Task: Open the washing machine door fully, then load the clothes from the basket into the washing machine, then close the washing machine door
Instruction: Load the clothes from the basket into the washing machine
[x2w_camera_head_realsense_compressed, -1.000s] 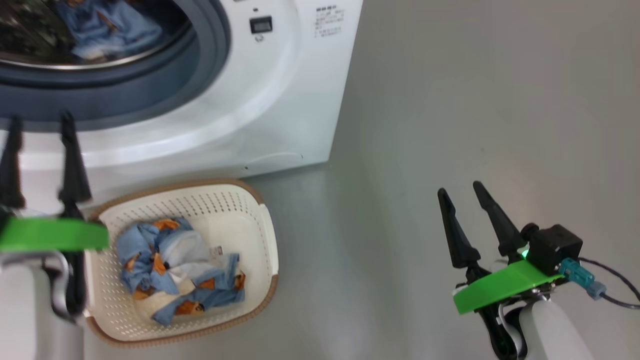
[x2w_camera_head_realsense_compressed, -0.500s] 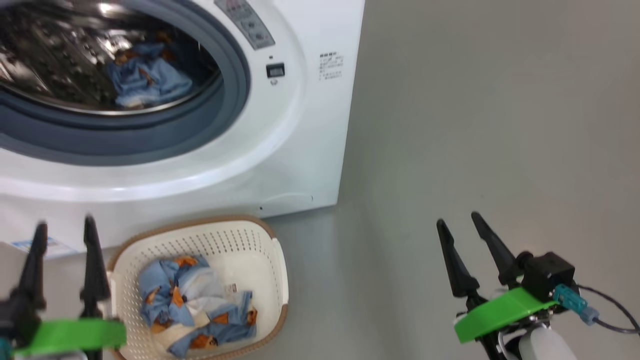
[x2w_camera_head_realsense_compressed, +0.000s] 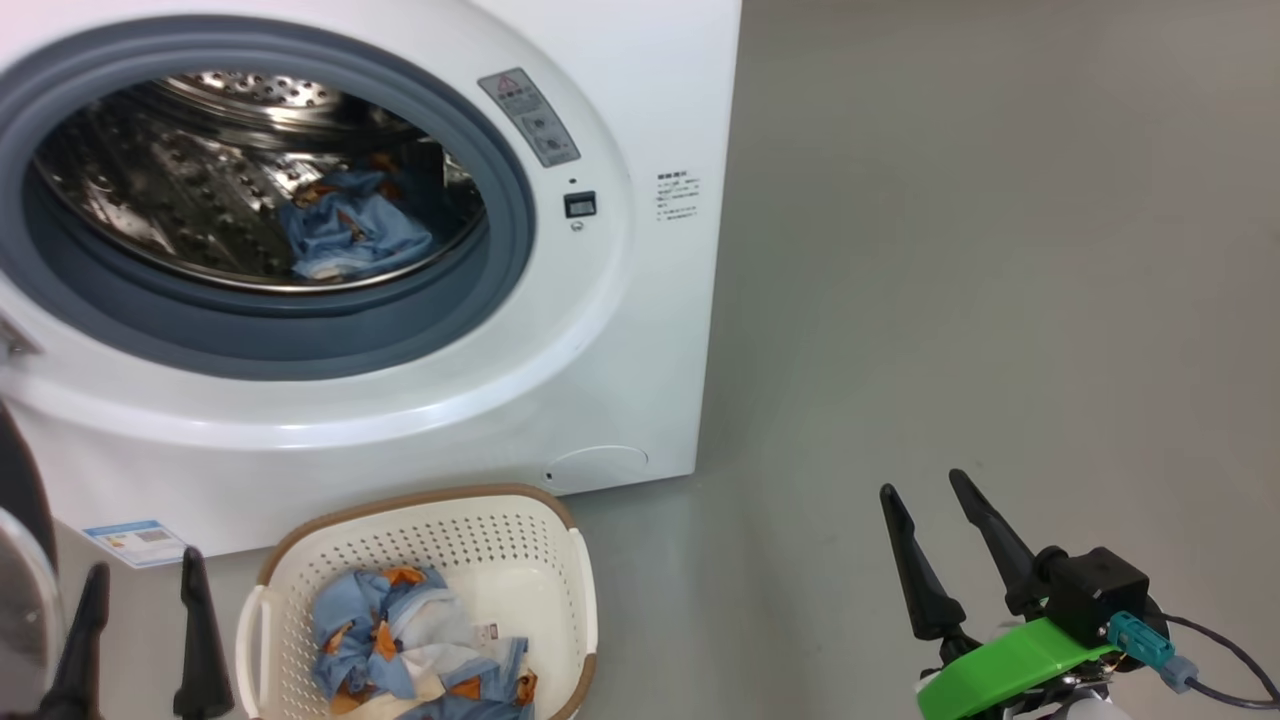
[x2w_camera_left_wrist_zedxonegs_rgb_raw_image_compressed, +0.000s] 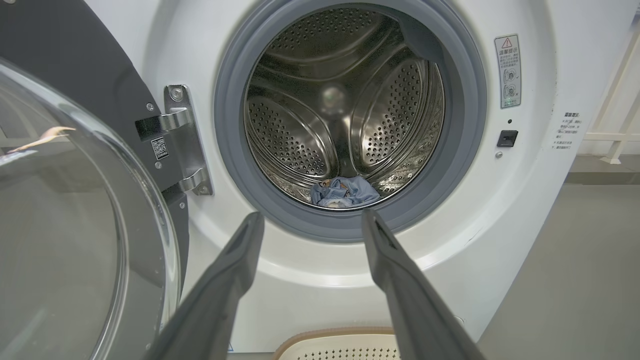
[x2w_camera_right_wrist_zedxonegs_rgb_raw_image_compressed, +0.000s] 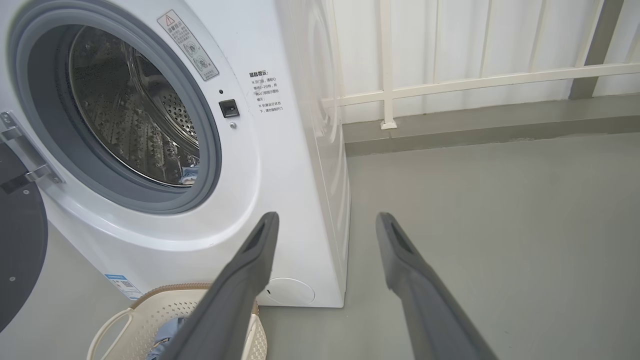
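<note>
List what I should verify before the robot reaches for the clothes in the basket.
1. The washing machine door swung away from the drum: ok.
2. The drum reachable, one blue garment inside: ok.
3. The clothes lying in the basket: ok.
4. The left gripper empty, fingers apart: ok.
5. The right gripper empty, fingers apart: ok.
6. The door opened fully: cannot tell.

Head view's bottom edge cut off the basket (x2w_camera_head_realsense_compressed: 480, 560) at its near end and my left pincer (x2w_camera_head_realsense_compressed: 143, 575) at its base. Washing machine door (x2w_camera_head_realsense_compressed: 18, 590) was clipped at left. Warning sticker (x2w_camera_head_realsense_compressed: 530, 118) print was too small to read.
</note>
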